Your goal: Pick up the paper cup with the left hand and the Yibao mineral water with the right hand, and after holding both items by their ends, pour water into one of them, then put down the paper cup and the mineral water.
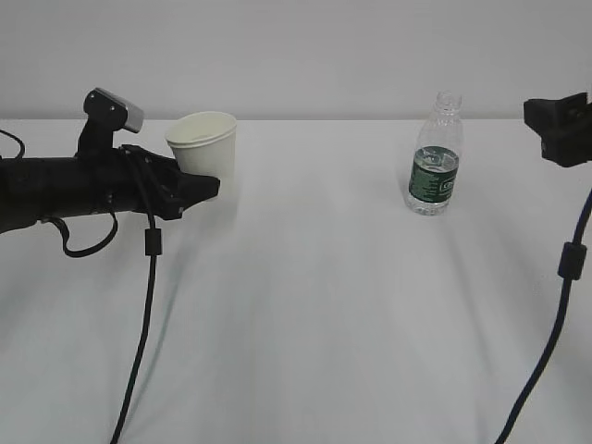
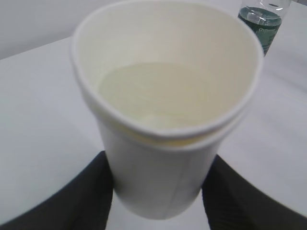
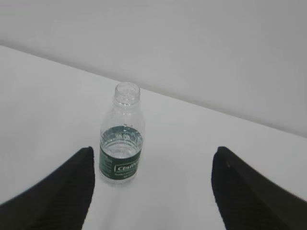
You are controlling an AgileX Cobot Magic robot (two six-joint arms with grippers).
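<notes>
Black cable (image 1: 146, 305) hangs nearest the exterior camera, trailing down from the left arm. That arm's left gripper (image 2: 158, 191) is clamped on the paper cup (image 1: 205, 143): in the left wrist view one dark finger (image 2: 91, 191) presses each side of the cup's lower wall, and the rim is squeezed slightly out of round. The cup tilts a little and shows a pale cream inside; whether it rests on the table or is lifted off it I cannot tell. The right gripper (image 3: 153, 191) stands with its jaws wide apart, holding nothing, well back from the water bottle (image 1: 435, 157). One cup, one bottle. The bottle stands upright and capless on the right of the table, well apart from the cup, with some water behind its green label. A white cloth covers the table; behind it is a plain pale wall (image 1: 296, 46).
</notes>
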